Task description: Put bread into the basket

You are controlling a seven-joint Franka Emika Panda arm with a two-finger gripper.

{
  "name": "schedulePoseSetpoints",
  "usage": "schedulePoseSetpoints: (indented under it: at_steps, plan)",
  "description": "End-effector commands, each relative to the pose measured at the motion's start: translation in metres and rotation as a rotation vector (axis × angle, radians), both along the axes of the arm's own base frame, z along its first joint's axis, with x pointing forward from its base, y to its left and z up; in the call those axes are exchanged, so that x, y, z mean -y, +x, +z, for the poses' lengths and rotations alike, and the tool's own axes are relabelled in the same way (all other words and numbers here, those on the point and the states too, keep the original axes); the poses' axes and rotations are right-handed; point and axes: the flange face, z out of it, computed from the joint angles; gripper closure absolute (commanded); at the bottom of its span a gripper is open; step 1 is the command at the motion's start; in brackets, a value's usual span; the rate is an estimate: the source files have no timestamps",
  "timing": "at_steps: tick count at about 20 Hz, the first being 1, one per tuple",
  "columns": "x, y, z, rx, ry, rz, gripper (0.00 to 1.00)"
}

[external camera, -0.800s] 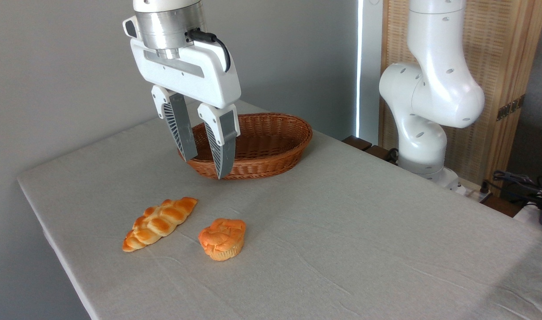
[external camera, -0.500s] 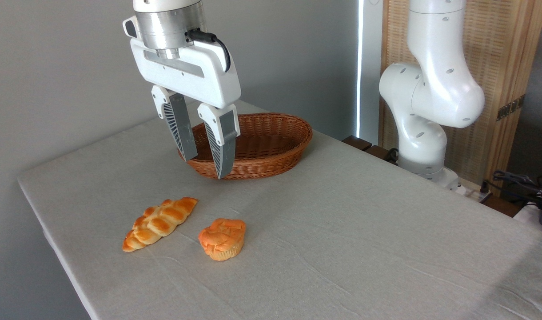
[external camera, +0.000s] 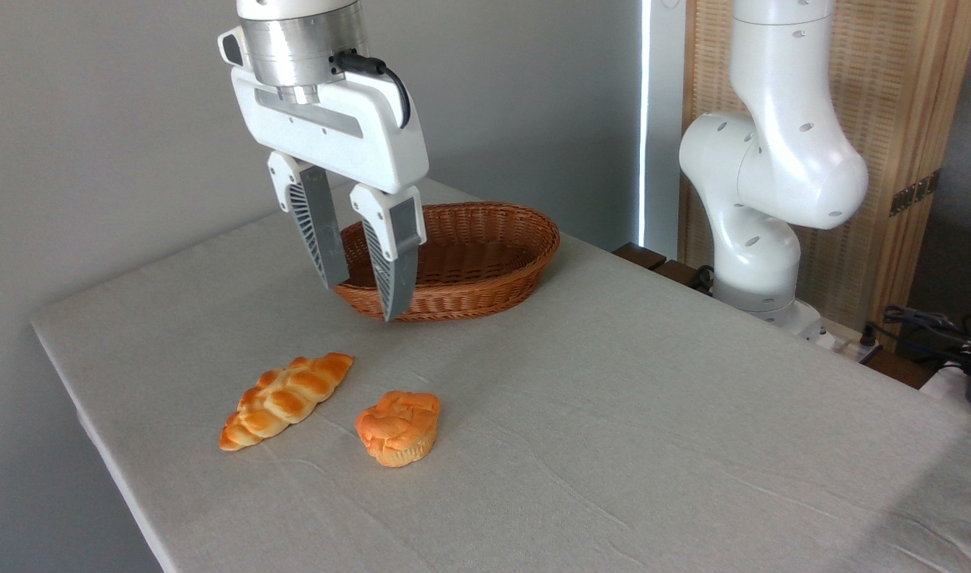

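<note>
the gripper (external camera: 356, 301) hangs above the table (external camera: 613, 414) with its two grey fingers spread apart and nothing between them; its top and the arm above it run out of the frame. seen from this camera the fingers (external camera: 317, 231) cover the near-left rim of the wicker basket (external camera: 485, 255), so that part of the weave is hidden, and how high the tips sit above the cloth cannot be told. the basket stands toward the back of the table, its inside in view and showing no load. the braided bread (external camera: 285, 400) lies flat on the grey tablecloth near the front left edge, well apart from the basket and lower in the picture than the gripper. just to its right, not touching it, sits an orange muffin (external camera: 398, 426). the robot base (external camera: 760, 239) stands at the right, past the table's far edge, its top cut off. cables (external camera: 931, 326) at the far right are too dim to make out.
</note>
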Motion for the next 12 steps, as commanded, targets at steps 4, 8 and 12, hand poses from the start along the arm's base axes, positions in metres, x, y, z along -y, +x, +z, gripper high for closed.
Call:
schedulePoseSetpoints:
  at_steps: [4, 8, 12]
  plan:
    - [0.052, 0.015, -0.017, 0.152, -0.033, -0.081, 0.00]
    - [0.070, 0.011, -0.069, 0.078, -0.027, -0.113, 0.00]
    - [0.115, 0.016, -0.117, 0.082, -0.048, -0.154, 0.00]
